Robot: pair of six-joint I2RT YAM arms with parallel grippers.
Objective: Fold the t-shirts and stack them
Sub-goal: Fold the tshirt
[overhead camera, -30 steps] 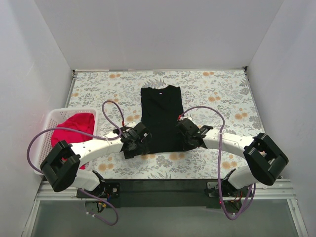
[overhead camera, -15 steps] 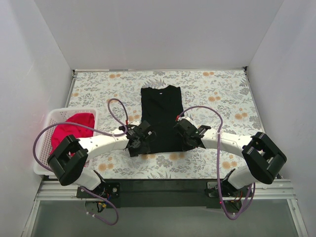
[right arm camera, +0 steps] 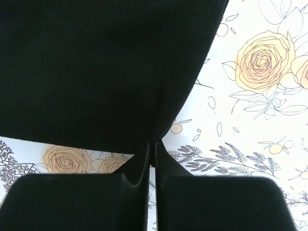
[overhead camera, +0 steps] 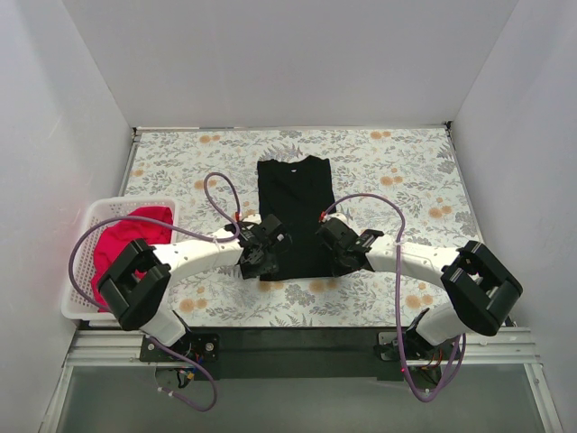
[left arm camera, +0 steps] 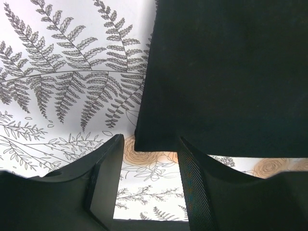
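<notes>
The black t-shirt (overhead camera: pixel 294 203) lies folded into a long strip in the middle of the table, neck at the far end. My left gripper (overhead camera: pixel 264 266) is open at its near left corner. In the left wrist view that corner (left arm camera: pixel 140 143) sits right at the tips of the two spread fingers (left arm camera: pixel 193 192). My right gripper (overhead camera: pixel 335 260) is at the near right corner. Its jaws are shut on the black t-shirt's hem (right arm camera: pixel 159 132), which bunches up at the fingertips (right arm camera: pixel 144 159). The red-pink t-shirt (overhead camera: pixel 135 230) lies crumpled in the basket at the left.
The white lattice basket (overhead camera: pixel 90 216) stands at the table's left edge, beside the left arm. A floral cloth (overhead camera: pixel 406 171) covers the table. White walls close it in on the left, back and right. Purple cables loop over both arms.
My left gripper has moved right to the black t-shirt's near left corner and its jaws have narrowed. My right gripper has closed on the hem at the near right corner.
</notes>
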